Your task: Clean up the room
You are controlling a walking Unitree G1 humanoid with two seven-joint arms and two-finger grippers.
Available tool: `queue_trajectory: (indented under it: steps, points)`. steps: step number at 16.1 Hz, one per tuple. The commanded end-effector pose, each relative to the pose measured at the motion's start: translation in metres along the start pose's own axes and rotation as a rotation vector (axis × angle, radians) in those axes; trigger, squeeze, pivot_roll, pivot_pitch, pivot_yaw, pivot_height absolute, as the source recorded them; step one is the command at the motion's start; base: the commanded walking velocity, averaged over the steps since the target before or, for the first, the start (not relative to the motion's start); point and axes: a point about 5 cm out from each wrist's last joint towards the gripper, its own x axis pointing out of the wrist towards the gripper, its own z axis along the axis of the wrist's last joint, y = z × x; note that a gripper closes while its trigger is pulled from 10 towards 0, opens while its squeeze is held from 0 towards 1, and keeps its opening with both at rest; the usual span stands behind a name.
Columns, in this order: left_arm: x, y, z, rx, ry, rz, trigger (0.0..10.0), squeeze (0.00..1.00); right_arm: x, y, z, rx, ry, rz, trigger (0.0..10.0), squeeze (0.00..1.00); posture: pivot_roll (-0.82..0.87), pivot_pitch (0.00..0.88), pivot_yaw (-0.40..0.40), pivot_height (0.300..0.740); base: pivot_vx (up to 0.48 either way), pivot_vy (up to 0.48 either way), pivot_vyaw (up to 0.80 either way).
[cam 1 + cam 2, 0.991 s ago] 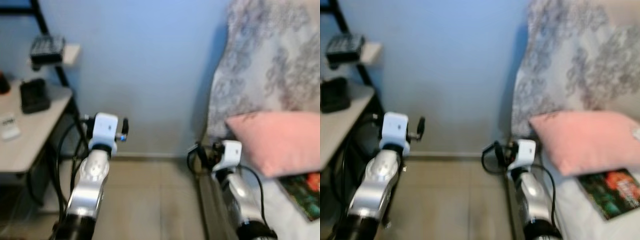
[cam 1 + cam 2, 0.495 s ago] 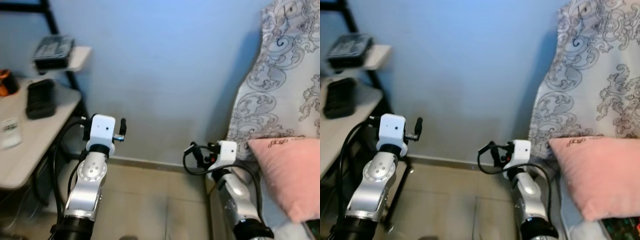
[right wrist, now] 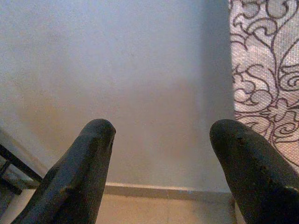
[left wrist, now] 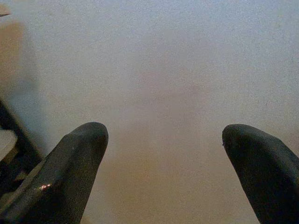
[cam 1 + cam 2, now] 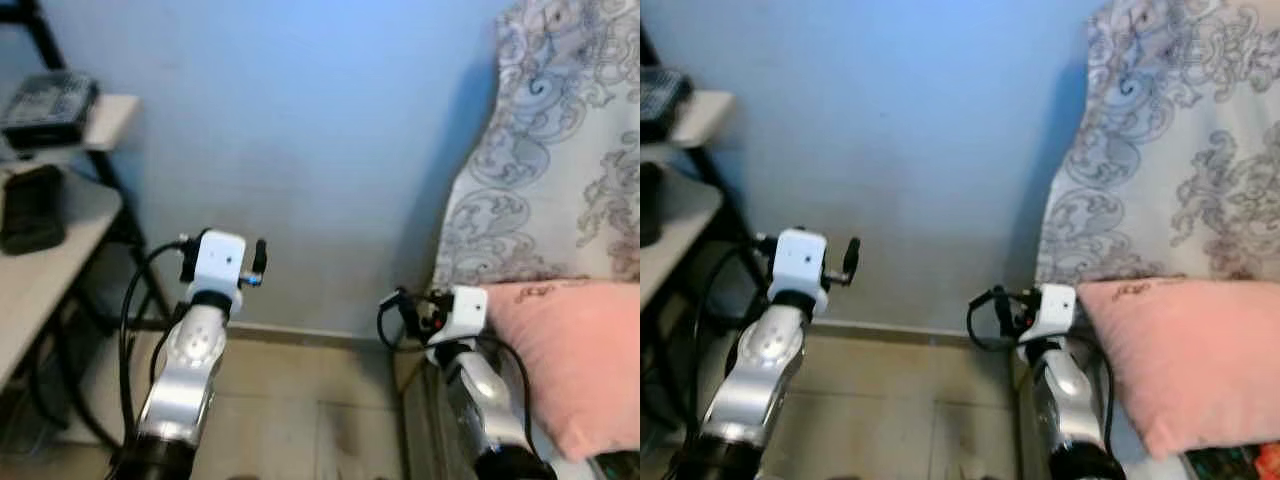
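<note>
A pink pillow lies on the bed at the right, below a grey cover with a scroll pattern. A corner of a colourful book peeks out beneath the pillow. Both silver arms are raised in front of me, left arm and right arm, and they point at the blue wall. My left gripper is open with just wall between its fingers. My right gripper is open too, facing the wall beside the patterned cover. Neither holds anything.
A light desk on a black frame stands at the left, with a black object on it and a small shelf above. Tiled floor runs between desk and bed up to the skirting.
The whole view has swung right over the last half second: the desk has slid toward the left edge. Both arms keep the same raised pose.
</note>
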Motion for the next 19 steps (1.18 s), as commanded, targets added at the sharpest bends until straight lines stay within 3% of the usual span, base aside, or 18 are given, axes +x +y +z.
queue_trajectory:
  steps: [1, 5, 7, 9, 10, 11, 17, 19]
  points:
    - [-0.006, -0.004, 0.0, -0.007, -0.008, -0.043, 10.0, 0.0, -0.005, -0.011, 0.009, -0.019, -0.037, -0.033, 10.0, 0.0, 0.12, 0.0, -0.025, 0.74, 0.0, 0.0, 0.0]
    - [-0.03, -0.003, -0.011, -0.052, 0.04, -0.16, 10.0, 0.0, -0.035, -0.011, 0.029, -0.063, -0.114, -0.03, 10.0, 0.0, 0.11, 0.0, -0.028, 0.74, 0.0, 0.0, 0.0]
    - [-0.037, -0.006, 0.003, -0.064, 0.008, -0.238, 10.0, 0.0, -0.057, -0.012, 0.037, -0.058, -0.131, -0.051, 10.0, 0.0, 0.12, 0.0, -0.033, 0.74, 0.0, 0.0, 0.0]
    - [-0.038, -0.008, 0.013, -0.067, -0.017, -0.292, 10.0, 0.0, -0.072, -0.017, 0.027, -0.059, -0.085, -0.072, 10.0, 0.0, 0.12, 0.0, -0.033, 0.74, 0.0, 0.0, 0.0]
    - [-0.036, -0.01, 0.016, -0.081, -0.034, -0.325, 10.0, 0.0, -0.07, -0.018, 0.023, -0.055, -0.068, -0.092, 10.0, 0.0, 0.11, 0.0, -0.036, 0.74, 0.0, 0.0, 0.0]
    - [-0.03, -0.01, 0.015, -0.12, -0.029, -0.327, 10.0, 0.0, -0.057, -0.011, 0.029, -0.027, -0.081, -0.104, 10.0, 0.0, 0.11, 0.0, -0.034, 0.74, 0.0, 0.0, 0.0]
    - [-0.027, -0.01, 0.015, -0.108, -0.038, -0.323, 10.0, 0.0, -0.053, -0.003, 0.028, -0.01, -0.061, -0.095, 10.0, 0.0, 0.12, 0.0, -0.033, 0.74, 0.0, 0.0, 0.0]
    - [-0.023, -0.011, 0.018, -0.122, -0.052, -0.304, 10.0, 0.0, -0.043, 0.0, 0.028, -0.014, -0.045, -0.08, 10.0, 0.0, 0.12, 0.0, -0.033, 0.74, 0.0, 0.0, 0.0]
